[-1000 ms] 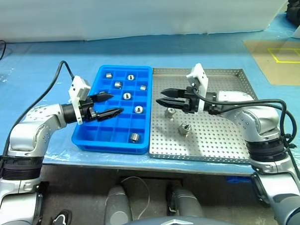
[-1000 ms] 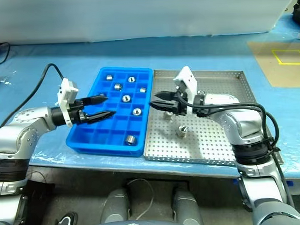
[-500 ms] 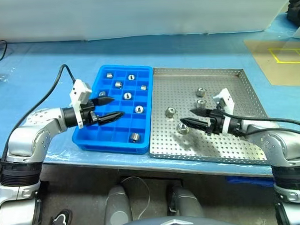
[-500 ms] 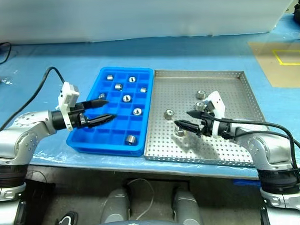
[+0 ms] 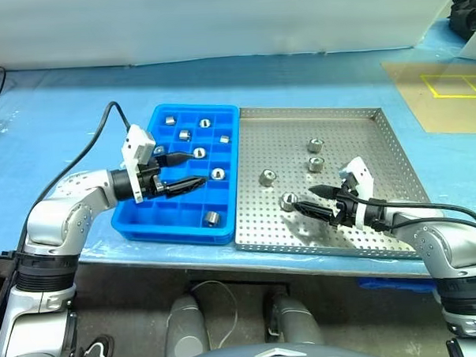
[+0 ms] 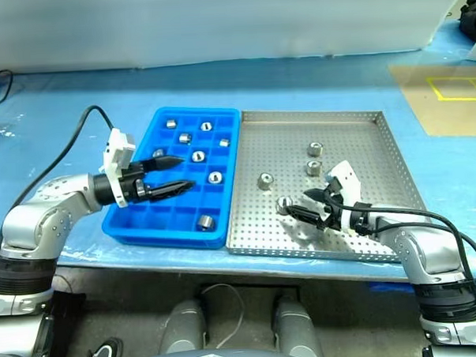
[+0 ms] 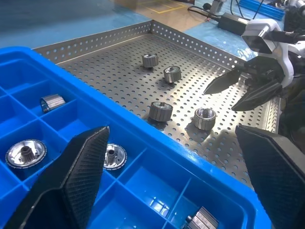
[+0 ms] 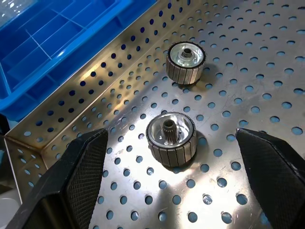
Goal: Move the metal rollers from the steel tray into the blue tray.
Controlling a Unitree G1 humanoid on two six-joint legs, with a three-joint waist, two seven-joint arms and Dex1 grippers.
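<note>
4 metal rollers stand on end, holes up, on the steel tray; 8 more sit in the blue tray (some tipped sideways). Right gripper reaches low toward the nearest roller, jaws open, empty. Left gripper hovers over the blue tray, jaws open.
</note>
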